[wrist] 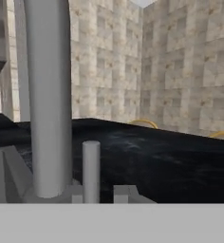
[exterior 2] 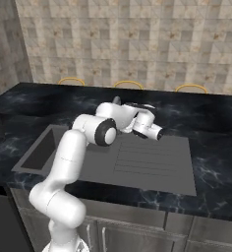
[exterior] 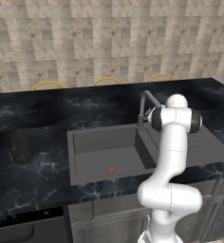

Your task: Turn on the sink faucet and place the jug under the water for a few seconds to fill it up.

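While the jaws are sitting apart beside the sink faucet (exterior: pixel 147 105), the jug (exterior: pixel 20 146) is waiting far left on the counter (exterior: pixel 38 118); closed jaws are risking slipping off the handle.

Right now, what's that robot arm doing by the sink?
The white robot arm is reaching to the sink faucet at the back of the sink. Its gripper is open right beside the faucet's stem, next to a small upright lever at the base. No water is running yet. The jug waits on the dark counter, left of the sink, untouched.
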Motion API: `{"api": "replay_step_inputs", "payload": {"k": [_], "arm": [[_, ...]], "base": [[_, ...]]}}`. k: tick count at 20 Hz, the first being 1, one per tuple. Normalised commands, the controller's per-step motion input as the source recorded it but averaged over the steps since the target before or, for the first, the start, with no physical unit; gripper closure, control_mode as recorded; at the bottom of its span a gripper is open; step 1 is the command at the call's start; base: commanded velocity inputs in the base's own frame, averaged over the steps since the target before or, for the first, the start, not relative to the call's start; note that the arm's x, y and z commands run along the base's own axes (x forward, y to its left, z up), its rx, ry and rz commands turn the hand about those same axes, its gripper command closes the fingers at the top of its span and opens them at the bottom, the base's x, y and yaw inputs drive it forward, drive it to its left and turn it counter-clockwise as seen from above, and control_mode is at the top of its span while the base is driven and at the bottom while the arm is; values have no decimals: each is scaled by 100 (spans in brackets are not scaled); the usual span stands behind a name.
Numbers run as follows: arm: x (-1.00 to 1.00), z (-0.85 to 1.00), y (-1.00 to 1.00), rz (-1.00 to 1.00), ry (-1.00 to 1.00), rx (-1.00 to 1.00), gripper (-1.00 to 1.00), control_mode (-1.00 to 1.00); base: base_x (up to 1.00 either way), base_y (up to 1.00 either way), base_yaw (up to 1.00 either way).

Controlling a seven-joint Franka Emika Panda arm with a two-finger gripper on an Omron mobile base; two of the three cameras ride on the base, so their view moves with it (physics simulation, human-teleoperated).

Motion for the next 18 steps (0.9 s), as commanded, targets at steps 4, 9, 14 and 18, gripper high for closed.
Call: {"api": "replay_step_inputs", "payload": {"k": [4,9,14,18], "arm": [[6,0,-21,-19,0,1,100,-100],[7,0,-54,-16,0,0,100,-100],[17,-3,-67,-16,3,5,100,-100],[12,-10,-79,-16,9,10,100,-100]], "base": [[0,0,0],[0,0,0],[0,0,0],[0,0,0]]}}
